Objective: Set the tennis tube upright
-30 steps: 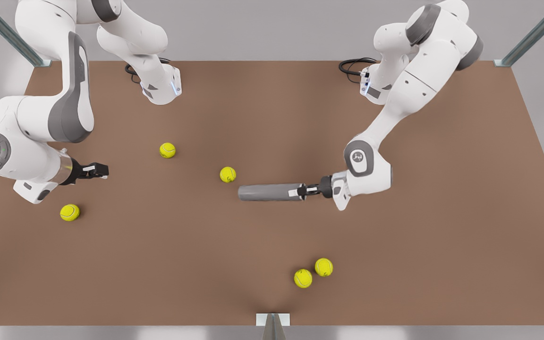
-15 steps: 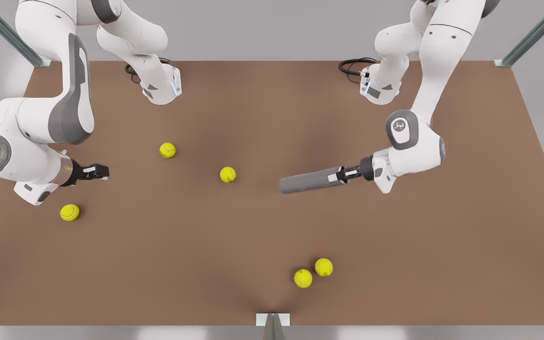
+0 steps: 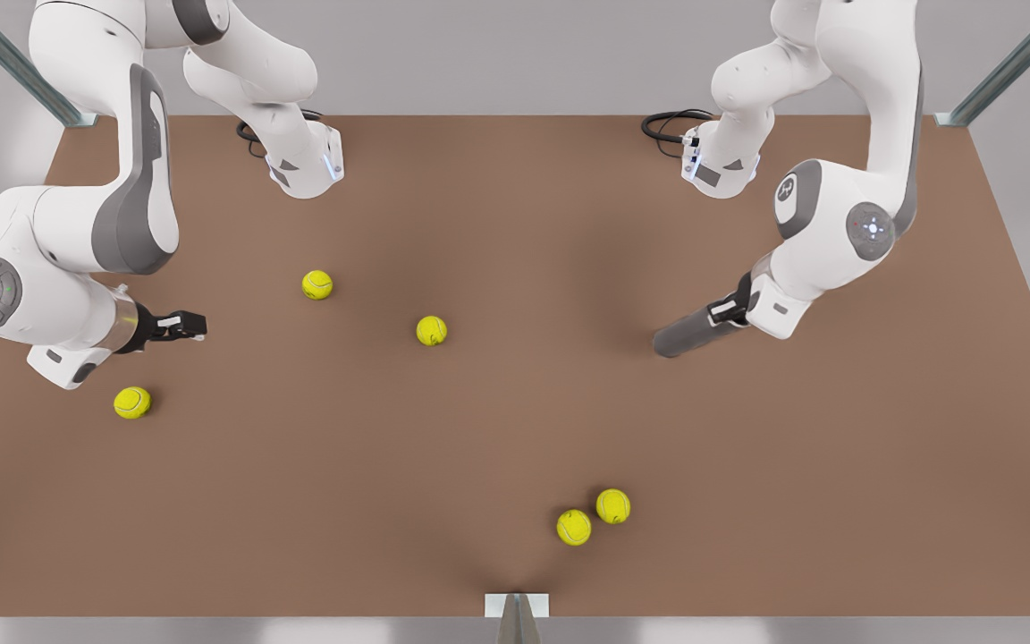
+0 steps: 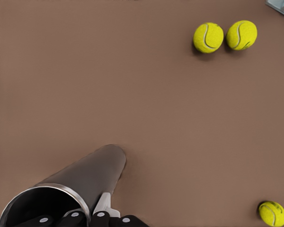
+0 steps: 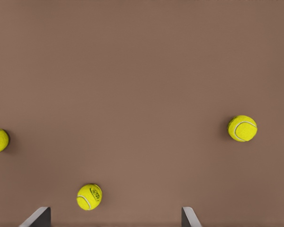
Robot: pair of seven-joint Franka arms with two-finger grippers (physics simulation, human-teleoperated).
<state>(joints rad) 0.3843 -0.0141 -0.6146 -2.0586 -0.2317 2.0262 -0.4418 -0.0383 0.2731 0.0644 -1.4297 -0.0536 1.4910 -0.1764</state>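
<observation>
Left gripper (image 3: 722,312) at front view's right, clenched on tube (image 3: 692,333) rim, tube tilted. Right gripper (image 3: 195,326) waits at left, fingers spread, over table (image 3: 497,429).

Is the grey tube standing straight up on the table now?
No, the tennis tube is slanted, held at its rim end by the left gripper with its far end low near the table.

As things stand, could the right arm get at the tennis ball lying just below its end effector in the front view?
Probably yes. The right end effector is open, holds nothing and hovers close above that tennis ball, with bare table between them. The left end effector grips the tennis tube across the table.
</observation>
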